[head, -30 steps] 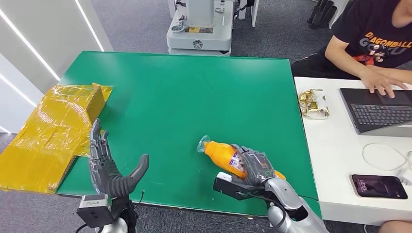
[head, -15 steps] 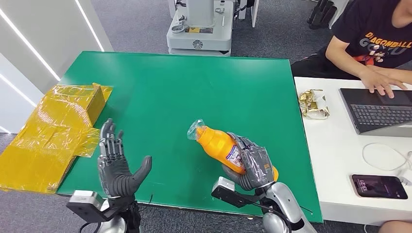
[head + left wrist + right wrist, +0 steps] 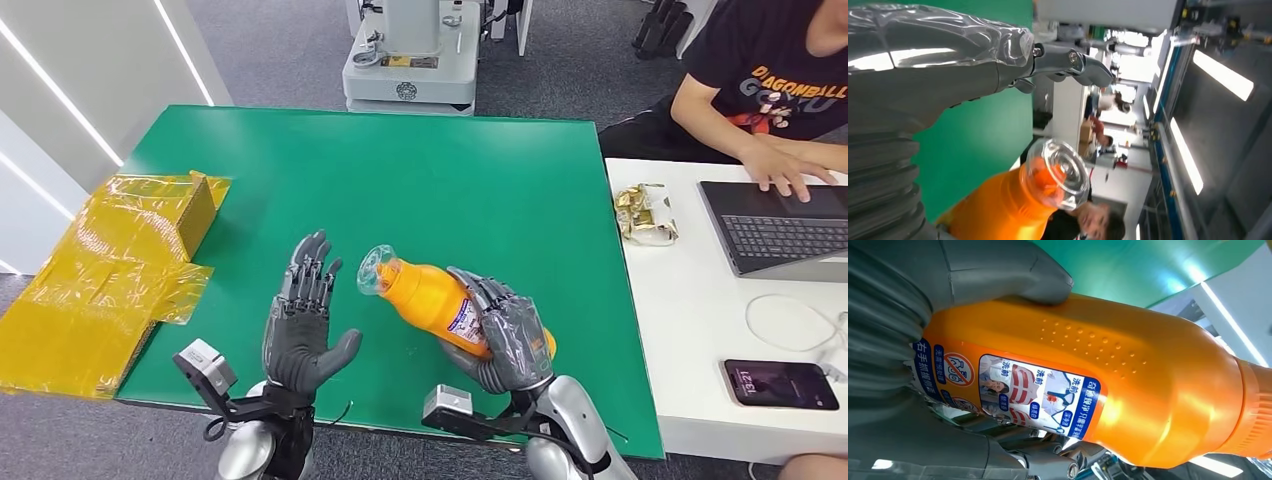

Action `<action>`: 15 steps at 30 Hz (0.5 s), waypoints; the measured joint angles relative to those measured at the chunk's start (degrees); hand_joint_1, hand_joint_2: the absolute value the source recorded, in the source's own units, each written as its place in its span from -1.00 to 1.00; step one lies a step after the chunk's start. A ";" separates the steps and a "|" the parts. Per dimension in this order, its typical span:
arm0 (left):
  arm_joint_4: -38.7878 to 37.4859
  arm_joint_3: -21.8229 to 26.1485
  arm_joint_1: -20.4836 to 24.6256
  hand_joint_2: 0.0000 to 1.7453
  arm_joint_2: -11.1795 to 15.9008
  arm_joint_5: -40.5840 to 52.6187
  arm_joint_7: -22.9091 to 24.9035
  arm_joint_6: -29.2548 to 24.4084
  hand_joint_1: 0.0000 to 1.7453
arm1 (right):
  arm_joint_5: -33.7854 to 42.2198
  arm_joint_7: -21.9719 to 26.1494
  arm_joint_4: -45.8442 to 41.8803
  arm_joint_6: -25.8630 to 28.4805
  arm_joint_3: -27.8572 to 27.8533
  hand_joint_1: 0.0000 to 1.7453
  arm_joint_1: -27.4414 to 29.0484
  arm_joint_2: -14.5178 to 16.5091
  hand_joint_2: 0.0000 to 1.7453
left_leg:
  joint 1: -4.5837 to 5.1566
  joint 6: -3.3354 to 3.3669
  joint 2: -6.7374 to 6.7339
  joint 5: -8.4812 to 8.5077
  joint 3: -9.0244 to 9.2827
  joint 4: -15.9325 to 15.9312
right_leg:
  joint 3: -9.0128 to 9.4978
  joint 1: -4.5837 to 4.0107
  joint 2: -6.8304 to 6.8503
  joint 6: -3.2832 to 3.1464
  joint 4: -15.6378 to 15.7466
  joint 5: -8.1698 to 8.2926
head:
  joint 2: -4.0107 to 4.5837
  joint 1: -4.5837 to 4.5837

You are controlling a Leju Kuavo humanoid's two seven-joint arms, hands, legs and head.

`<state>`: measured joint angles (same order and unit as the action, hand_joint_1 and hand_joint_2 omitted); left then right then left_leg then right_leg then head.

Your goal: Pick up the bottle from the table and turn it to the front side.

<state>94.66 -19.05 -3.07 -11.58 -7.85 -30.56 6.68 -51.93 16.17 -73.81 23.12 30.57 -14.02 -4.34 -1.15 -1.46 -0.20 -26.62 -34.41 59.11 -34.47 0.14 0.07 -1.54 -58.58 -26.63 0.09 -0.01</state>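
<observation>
Two hands are being seen above the near part of the green table (image 3: 400, 170) in the head view. An orange bottle (image 3: 435, 302) is being held clear of the table by the right hand (image 3: 508, 338), whose fingers (image 3: 478, 290) are being wrapped around its lower body while the thumb is being pressed against the other side, as the right wrist view makes plain. The bottle is being kept tilted, its clear cap (image 3: 375, 270) being pointed up and toward the left hand (image 3: 303, 325). A blue and white label (image 3: 1035, 390) with printed pictures is being shown on the bottle's side in the right wrist view, next to a patch of raised dots.

Nothing is being gripped by the left hand: its fingers are being held apart and upright, the palm being turned toward the bottle, just beside the cap but not touching it. The cap is being viewed end-on from the left wrist camera.

Yellow wrapped cardboard (image 3: 105, 270) is being left lying over the table's left edge. At the white table (image 3: 680, 300) on the right, a laptop (image 3: 780, 228) is being used by a person (image 3: 770, 80), with a phone (image 3: 780, 384) and a crumpled wrapper (image 3: 645, 212) lying nearby.
</observation>
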 joint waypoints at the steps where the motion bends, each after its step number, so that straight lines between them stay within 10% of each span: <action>1: -0.55 -0.24 0.43 1.00 0.08 0.00 0.08 0.40 -1.00 | -0.21 0.21 -0.02 0.11 -0.09 1.00 0.26 0.13 1.00 | 0.00 0.00 0.00 0.00 0.00 0.00 | 0.00 0.00 0.00 0.00 0.00 0.00 | 0.00 0.00; 15: -4.59 -1.19 3.68 1.00 0.95 -0.61 0.30 3.65 -1.00 | -1.28 2.68 1.25 -6.45 -0.44 1.00 0.89 1.79 1.00 | 0.00 0.00 0.00 0.00 -0.01 0.00 | 0.01 0.00 0.00 0.00 -0.01 0.00 | 0.00 -0.01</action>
<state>90.07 -20.24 0.61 -10.63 -8.46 -30.26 10.32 -53.22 18.86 -72.55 16.67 30.13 -13.13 -2.56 -1.15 -1.46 -0.20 -26.62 -34.42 59.11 -34.46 0.14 0.07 -1.55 -58.58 -26.62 0.09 -0.02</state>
